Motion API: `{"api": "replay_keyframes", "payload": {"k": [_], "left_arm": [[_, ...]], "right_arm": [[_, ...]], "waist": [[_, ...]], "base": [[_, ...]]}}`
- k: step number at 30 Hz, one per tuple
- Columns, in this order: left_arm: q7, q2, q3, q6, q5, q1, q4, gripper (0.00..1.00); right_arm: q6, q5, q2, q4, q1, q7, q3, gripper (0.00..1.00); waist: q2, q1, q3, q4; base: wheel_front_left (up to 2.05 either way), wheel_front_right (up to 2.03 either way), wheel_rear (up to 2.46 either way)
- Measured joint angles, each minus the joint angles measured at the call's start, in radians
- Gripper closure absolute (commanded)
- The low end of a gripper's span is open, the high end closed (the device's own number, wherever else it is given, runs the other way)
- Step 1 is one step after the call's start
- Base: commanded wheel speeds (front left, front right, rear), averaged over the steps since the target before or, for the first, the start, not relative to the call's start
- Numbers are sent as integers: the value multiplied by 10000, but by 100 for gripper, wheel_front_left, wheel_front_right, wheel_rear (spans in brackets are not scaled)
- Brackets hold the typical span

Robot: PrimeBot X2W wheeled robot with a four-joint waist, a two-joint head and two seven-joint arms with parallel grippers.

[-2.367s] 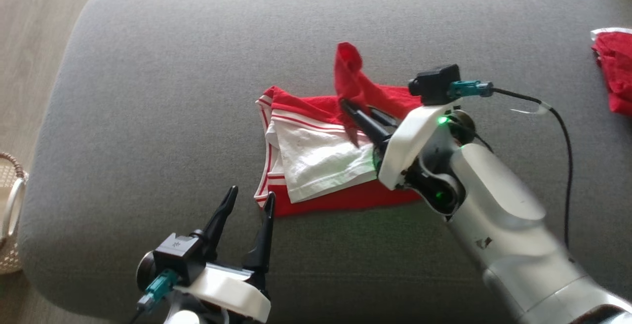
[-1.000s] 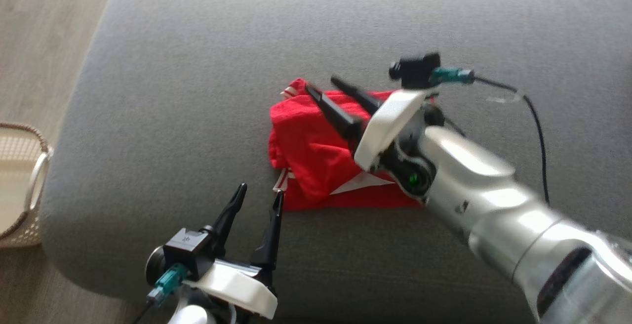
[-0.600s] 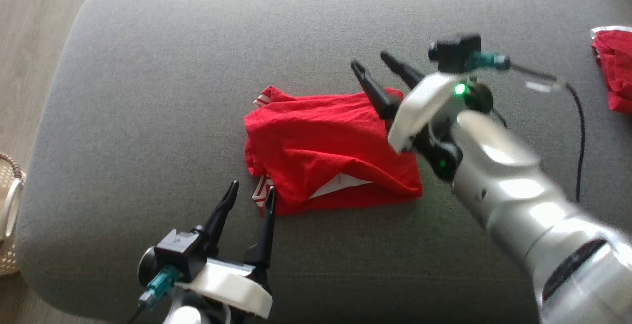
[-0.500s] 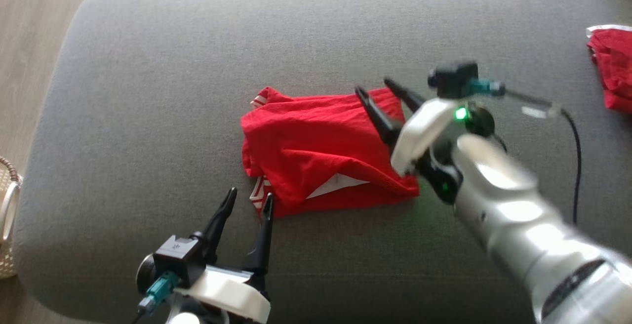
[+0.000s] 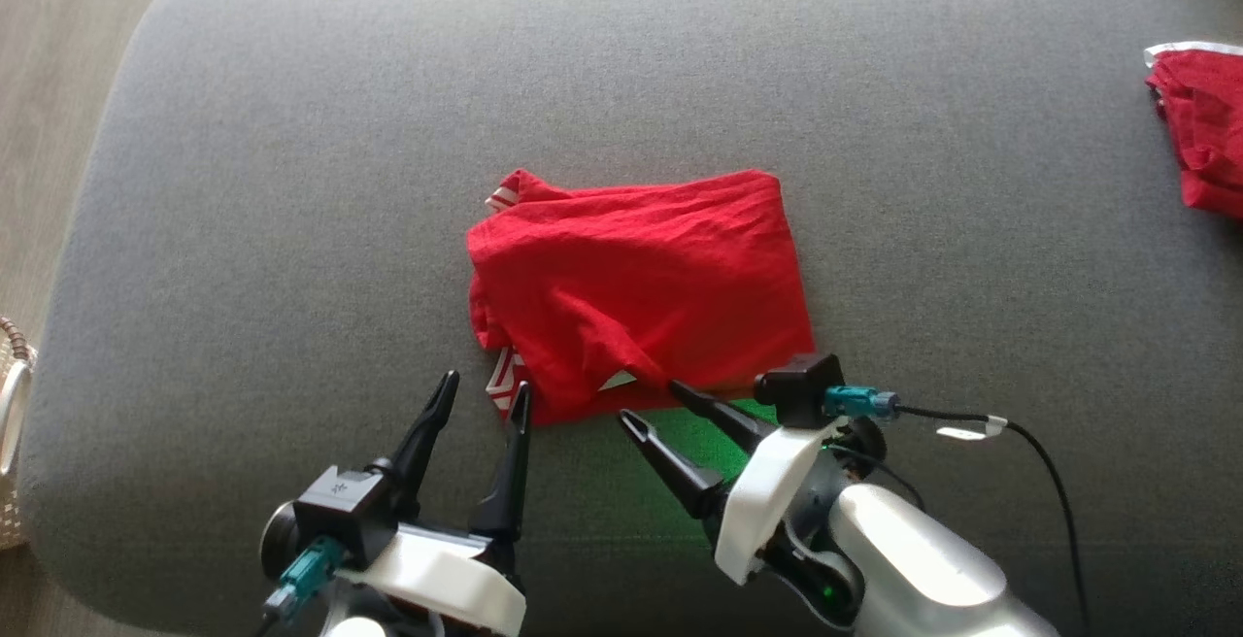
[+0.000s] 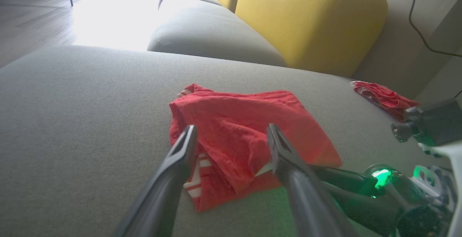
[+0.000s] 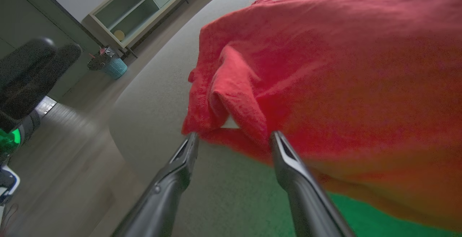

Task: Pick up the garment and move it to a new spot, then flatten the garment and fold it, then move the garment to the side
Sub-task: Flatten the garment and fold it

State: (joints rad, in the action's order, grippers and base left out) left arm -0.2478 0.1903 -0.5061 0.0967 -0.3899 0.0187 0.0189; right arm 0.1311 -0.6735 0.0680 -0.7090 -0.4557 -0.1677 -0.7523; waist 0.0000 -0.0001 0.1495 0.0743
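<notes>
A basket (image 5: 10,404) sat off the sofa's (image 5: 291,181) left edge, and the left gripper (image 5: 486,385) hovered near the front edge, jaws apart and empty, tips at the garment's (image 5: 641,278) near-left corner. The garment lay mid-sofa, folded red side up now that the right gripper (image 5: 652,401) had dropped its flap and drawn back to the front edge, jaws apart on nothing; I judged the fold not yet done, the flap's near edge still bunched and to be straightened before the move aside. One basket, two grippers, two garments: a second garment (image 5: 1199,122) lay at the right edge.
</notes>
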Motion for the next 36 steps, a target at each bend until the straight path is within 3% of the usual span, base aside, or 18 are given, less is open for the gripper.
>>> {"api": "replay_keyframes", "payload": {"k": [13,23,36], "left_arm": [[-2,0,-4,92,0,-17,-84,0],[-4,-6,10,79,-2,-57,-88,0],[-13,-4,6,-2,0,-321,-61,0]], "right_arm": [[0,-915,-6,1894,428,1101,623,0],[0,-1214,-2,2213,836,1607,830,0],[-2,-2374,13,823,-235,1168,-6,0]], "waist": [[0,0,161,399],[0,0,415,539],[0,1,468,777]], "base": [[0,0,0],[0,0,0],[0,0,0]]}}
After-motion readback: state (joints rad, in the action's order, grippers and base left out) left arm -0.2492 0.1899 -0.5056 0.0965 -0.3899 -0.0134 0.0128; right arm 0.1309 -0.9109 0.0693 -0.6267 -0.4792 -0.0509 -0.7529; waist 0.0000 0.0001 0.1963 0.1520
